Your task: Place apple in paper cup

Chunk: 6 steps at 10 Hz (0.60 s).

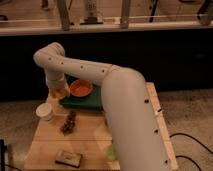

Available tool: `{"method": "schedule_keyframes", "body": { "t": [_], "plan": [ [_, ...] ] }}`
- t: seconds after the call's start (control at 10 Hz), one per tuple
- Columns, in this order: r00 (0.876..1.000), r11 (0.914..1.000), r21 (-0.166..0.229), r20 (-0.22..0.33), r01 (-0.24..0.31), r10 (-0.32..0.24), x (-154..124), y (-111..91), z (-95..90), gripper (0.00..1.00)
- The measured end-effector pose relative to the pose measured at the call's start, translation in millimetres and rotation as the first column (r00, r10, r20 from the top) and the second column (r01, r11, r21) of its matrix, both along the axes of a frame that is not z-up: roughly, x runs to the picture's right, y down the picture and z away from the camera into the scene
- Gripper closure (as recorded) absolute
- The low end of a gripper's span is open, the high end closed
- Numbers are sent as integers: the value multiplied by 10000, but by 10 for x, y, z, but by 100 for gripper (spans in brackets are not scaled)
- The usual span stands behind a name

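Note:
My gripper point(60, 90) is at the far left of the wooden table, at the end of the big white arm that curves across the view. It is shut on the apple point(62, 92), a small yellowish-orange fruit held well above the table's left back part. The paper cup point(45, 111), short and white, stands upright on the table a little below and to the left of the gripper, apart from it. Its mouth looks empty.
An orange bowl point(81, 88) sits on a green tray point(80, 103) right of the gripper. A dark bunch of small items point(68, 123) lies near the cup. A brown flat object point(68, 158) and a green object point(110, 152) lie near the front edge.

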<state>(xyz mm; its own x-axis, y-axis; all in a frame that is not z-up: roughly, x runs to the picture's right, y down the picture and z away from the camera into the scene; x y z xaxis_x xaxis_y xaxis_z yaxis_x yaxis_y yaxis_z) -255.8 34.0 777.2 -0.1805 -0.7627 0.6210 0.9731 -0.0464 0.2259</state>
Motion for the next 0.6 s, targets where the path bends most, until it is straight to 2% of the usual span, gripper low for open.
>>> {"method": "schedule_keyframes", "body": {
  "t": [0.2, 0.6],
  "plan": [
    [9983, 9996, 209, 547, 180, -191, -86, 13, -17, 98],
    [9866, 9983, 102, 1526, 570, -579, -310, 111, -27, 98]
  ]
}}
